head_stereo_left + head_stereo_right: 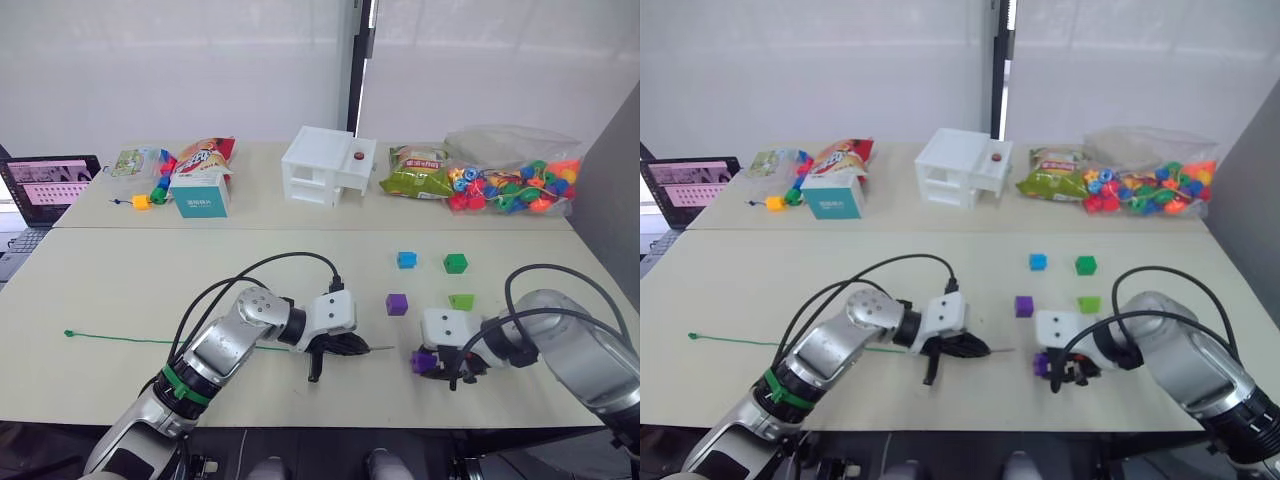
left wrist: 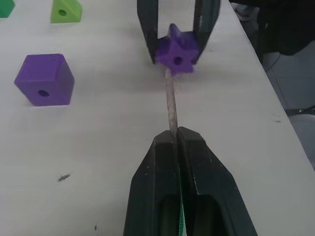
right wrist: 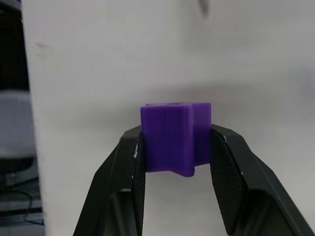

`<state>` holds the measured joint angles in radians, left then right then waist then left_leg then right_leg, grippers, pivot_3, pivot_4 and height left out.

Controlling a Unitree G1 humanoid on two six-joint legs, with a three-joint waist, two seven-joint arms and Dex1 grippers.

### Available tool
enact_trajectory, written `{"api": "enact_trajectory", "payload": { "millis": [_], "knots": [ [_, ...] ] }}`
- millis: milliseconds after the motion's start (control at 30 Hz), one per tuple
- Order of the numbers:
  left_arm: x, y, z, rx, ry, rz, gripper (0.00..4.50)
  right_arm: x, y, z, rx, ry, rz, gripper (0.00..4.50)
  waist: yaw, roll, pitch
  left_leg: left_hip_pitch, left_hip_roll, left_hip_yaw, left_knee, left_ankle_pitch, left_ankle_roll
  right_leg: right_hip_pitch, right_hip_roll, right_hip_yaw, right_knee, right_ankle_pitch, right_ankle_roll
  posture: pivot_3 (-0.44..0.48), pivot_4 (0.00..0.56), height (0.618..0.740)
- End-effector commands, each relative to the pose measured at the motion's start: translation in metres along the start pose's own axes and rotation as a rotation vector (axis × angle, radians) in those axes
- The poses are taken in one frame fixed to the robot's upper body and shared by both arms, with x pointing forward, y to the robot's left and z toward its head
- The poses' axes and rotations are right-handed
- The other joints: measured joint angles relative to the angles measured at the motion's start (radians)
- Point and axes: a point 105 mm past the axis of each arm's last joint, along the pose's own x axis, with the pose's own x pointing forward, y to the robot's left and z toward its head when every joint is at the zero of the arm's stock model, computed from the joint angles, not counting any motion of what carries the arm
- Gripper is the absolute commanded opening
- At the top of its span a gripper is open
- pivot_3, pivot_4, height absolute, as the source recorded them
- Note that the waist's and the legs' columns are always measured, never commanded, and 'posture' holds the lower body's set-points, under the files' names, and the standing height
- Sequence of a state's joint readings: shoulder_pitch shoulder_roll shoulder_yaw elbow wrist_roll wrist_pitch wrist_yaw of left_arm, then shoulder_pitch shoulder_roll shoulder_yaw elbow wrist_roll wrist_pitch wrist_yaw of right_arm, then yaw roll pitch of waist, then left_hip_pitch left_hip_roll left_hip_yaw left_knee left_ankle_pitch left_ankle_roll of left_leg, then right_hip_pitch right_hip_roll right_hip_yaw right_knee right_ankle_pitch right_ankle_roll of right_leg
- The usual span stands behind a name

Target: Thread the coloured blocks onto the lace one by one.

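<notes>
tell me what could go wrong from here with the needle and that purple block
The lace's stiff tip is still just short of the hole of the purple block held in the right gripper; a slight tilt could make it jam or glance off. The left gripper pinches the tip far back, so it may flex. The trailing green lace lies across the table and could snag under the left arm.

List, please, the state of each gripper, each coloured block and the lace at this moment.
Left gripper: shut on the lace's stiff tip.
Right gripper: shut on a purple star-shaped plastic block.
Thin green lace: lying along the table, tip aimed at the held block's hole.
Purple cube, blue cube, dark green cube, light green block: loose on the table, unthreaded.
</notes>
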<state>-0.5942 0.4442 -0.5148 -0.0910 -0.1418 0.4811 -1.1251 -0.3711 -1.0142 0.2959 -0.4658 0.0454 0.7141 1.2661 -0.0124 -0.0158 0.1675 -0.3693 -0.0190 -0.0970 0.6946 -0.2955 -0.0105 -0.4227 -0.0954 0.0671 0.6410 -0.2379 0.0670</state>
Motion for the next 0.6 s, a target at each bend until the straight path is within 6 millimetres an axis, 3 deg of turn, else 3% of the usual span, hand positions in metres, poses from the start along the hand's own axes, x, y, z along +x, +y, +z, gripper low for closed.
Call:
{"api": "enact_trajectory", "payload": {
  "millis": [33, 600],
  "knots": [
    [0.005, 0.006, 0.001, 0.022, 0.016, -0.002, 0.00, 0.000, -0.001, 0.006, 0.004, -0.008, -0.035, 1.32, 0.000, 0.000, 0.000, 0.000, 0.000, 0.000, 0.000, 0.000, 0.000, 0.000, 0.000, 0.000, 0.000, 0.000, 0.000, 0.000, 0.150, 0.740],
    [0.018, 0.003, 0.016, 0.094, -0.007, -0.066, 0.00, 0.006, 0.001, 0.006, 0.009, 0.009, -0.064, 1.32, 0.000, 0.000, 0.000, 0.000, 0.000, 0.000, 0.000, 0.000, 0.000, 0.000, 0.000, 0.000, 0.000, 0.000, 0.000, 0.000, 0.150, 0.740]
  ]
}}
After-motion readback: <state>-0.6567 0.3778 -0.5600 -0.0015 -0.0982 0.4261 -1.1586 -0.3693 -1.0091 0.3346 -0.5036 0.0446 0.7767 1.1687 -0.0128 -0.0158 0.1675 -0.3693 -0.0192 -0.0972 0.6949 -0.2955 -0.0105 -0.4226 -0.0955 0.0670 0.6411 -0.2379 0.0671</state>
